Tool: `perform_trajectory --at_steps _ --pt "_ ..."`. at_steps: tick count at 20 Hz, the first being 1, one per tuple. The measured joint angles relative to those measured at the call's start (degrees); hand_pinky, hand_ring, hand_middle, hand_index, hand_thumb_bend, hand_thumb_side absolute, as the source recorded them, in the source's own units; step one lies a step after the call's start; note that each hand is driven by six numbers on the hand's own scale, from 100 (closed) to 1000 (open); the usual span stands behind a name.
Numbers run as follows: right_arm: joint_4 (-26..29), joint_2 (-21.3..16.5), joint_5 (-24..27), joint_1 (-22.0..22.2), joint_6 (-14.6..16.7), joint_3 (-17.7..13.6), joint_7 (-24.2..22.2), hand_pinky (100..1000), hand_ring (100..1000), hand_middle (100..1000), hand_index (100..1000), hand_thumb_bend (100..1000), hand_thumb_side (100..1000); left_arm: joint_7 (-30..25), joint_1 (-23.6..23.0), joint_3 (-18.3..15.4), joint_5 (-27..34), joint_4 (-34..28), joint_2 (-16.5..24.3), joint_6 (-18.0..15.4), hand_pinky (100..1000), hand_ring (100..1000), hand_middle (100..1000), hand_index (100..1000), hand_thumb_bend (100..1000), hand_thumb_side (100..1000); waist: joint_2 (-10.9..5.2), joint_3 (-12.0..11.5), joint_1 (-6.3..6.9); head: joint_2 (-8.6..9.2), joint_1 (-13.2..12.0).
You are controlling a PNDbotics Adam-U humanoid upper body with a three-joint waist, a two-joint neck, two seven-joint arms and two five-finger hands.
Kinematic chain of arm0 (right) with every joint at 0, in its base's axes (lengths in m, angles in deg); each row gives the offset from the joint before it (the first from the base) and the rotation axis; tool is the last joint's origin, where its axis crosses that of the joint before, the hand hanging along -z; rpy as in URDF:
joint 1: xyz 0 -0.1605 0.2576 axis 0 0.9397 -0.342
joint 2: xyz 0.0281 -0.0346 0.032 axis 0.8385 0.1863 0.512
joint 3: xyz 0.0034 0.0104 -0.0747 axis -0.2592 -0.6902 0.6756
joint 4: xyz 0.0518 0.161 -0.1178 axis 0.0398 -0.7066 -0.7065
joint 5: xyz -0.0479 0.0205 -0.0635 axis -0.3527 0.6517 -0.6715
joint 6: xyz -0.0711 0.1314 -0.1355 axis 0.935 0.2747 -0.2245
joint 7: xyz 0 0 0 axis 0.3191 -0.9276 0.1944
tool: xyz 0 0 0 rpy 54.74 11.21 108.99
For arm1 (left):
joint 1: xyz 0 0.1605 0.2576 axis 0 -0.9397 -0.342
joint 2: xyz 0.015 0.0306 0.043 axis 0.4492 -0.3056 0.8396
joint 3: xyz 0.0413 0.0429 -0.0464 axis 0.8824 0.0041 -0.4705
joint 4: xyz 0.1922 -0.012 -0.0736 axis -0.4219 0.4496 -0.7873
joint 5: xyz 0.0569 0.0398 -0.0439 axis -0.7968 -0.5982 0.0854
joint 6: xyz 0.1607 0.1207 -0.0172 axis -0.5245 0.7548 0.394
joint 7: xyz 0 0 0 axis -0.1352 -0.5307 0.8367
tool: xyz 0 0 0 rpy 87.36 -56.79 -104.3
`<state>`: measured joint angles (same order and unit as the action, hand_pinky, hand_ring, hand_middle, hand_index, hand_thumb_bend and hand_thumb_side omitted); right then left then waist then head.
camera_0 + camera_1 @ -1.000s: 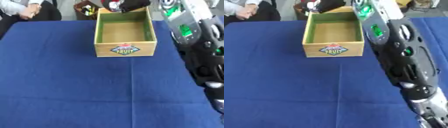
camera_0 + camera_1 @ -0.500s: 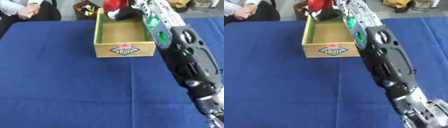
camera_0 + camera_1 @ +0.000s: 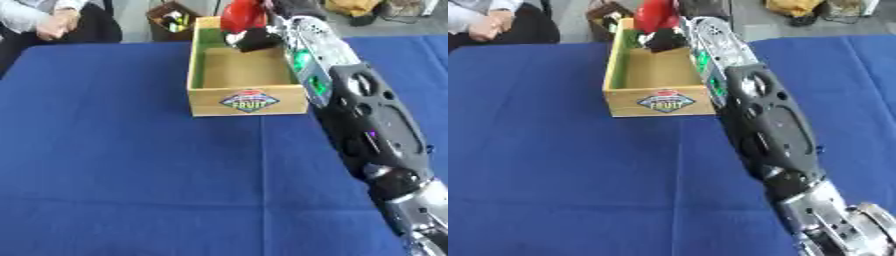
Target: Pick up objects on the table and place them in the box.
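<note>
Robot hand [image 3: 254, 40], right, curled round a red object [image 3: 241, 15], poised over the far end of the wooden box [image 3: 248, 100] at the bench's [image 3: 114, 165] far edge. Left to right: bare blue cloth, box with fruit label, then the long black arm reaching up from the near right corner. Red object rounded; probably light and stiff, possibly smooth enough to slip, best taken about its widest part. Box floor apparently bare. Left robot hand out of sight.
</note>
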<state>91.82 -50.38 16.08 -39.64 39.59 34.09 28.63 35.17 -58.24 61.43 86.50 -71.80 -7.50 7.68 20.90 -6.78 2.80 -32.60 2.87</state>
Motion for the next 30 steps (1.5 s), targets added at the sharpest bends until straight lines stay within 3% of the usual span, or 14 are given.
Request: perform_trajectory --at_steps 5,6,7,13,14,17,23,30 --pt "-1.81 0.53 -0.92 0.01 -0.03 0.06 0.49 759 775 418 592 307 728 -0.05 0.00 0.00 0.00 0.00 0.00 -0.04 354 406 495 775 405 731 0.00 -0.04 0.09 0.01 0.14" --pt "-2.18 0.62 -1.29 0.01 0.03 0.06 0.43 763 784 444 671 486 736 -0.05 0.00 0.00 0.00 0.00 0.00 -0.04 354 406 495 776 405 732 0.00 -0.06 0.09 0.01 0.18" --pt "-2.50 0.75 -1.62 0.01 0.15 0.07 0.30 766 789 458 688 413 775 -0.05 0.00 0.00 0.00 0.00 0.00 -0.05 354 406 496 776 404 731 0.00 -0.06 0.09 0.01 0.20" --pt "-4.01 1.59 -3.38 0.01 1.00 0.30 -2.04 800 845 587 817 524 784 -0.08 0.00 0.00 0.00 0.00 0.00 -0.02 354 405 496 776 401 728 0.00 -0.06 0.07 0.01 0.25" --pt "-4.18 1.67 -3.72 0.01 1.01 0.30 -2.48 818 874 645 847 554 762 -0.11 0.00 0.00 0.00 0.00 0.00 0.00 354 405 496 776 400 727 0.00 -0.06 0.07 0.01 0.26" --pt "-4.75 2.08 -4.53 0.01 0.61 0.17 -3.33 828 888 684 866 572 744 -0.13 0.00 0.00 0.00 0.00 0.00 0.02 354 405 496 776 400 726 0.00 -0.06 0.08 0.01 0.33" --pt "-5.00 2.46 -5.06 0.01 -0.02 -0.07 -3.67 832 885 658 842 584 734 -0.15 0.00 0.00 0.00 0.00 -0.01 0.02 354 404 496 776 398 726 0.00 -0.07 0.14 0.01 0.62" --pt "-0.86 1.12 -1.48 0.04 -0.01 0.23 -1.68 843 885 630 814 598 757 -0.18 0.00 0.00 -0.01 0.00 -0.01 0.06 355 404 496 776 397 727 0.00 0.06 0.22 0.01 0.51"
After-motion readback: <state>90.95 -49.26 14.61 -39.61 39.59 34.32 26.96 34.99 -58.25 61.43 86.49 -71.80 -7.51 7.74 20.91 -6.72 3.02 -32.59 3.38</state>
